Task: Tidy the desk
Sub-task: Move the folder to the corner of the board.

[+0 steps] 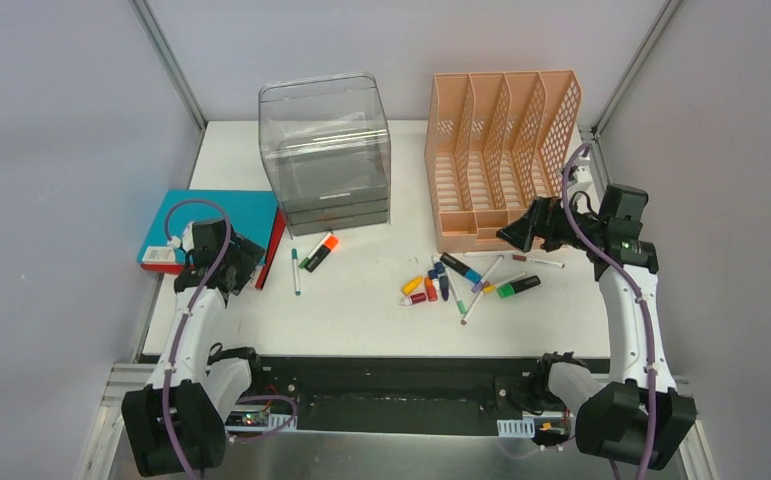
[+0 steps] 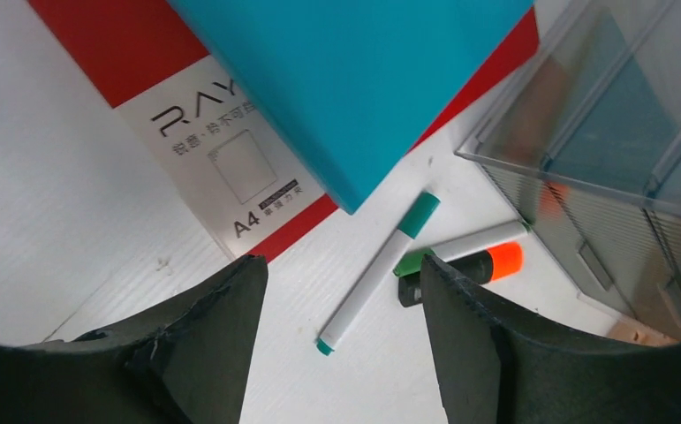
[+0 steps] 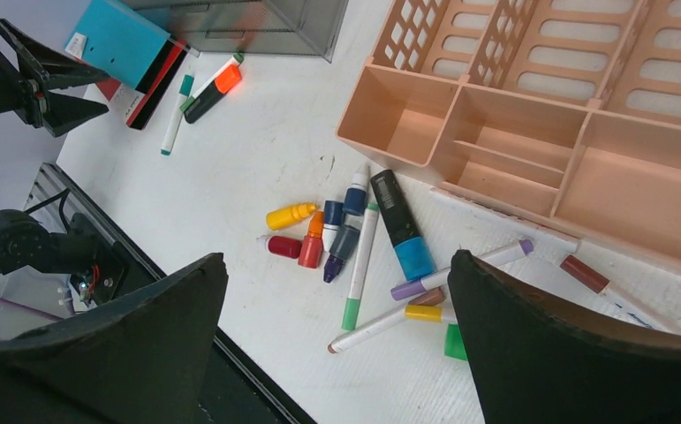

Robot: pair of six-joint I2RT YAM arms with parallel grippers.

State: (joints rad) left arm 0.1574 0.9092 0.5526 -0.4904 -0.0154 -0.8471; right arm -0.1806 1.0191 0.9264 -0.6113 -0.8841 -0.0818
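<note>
Many pens (image 1: pixel 451 268) lie loose on the white desk (image 1: pixel 361 310) under both arms. None are in the peach rack (image 1: pixel 501 150) yet. The left gripper (image 2: pixel 338 269) and right gripper (image 3: pixel 335 259) are spread apart, holding nothing

The desk (image 1: pixel 361 300) is plain white. At its left edge a teal box (image 1: pixel 216 215) lies on a red packet (image 2: pixel 124 40) with a white label (image 2: pixel 230 168). The drawer box (image 1: pixel 326 150) is clear, the file rack (image 1: pixel 501 140) peach with slotted walls. Near the middle lie a black-and-blue marker (image 3: pixel 401 225) and a yellow bottle (image 3: pixel 290 215).
</note>
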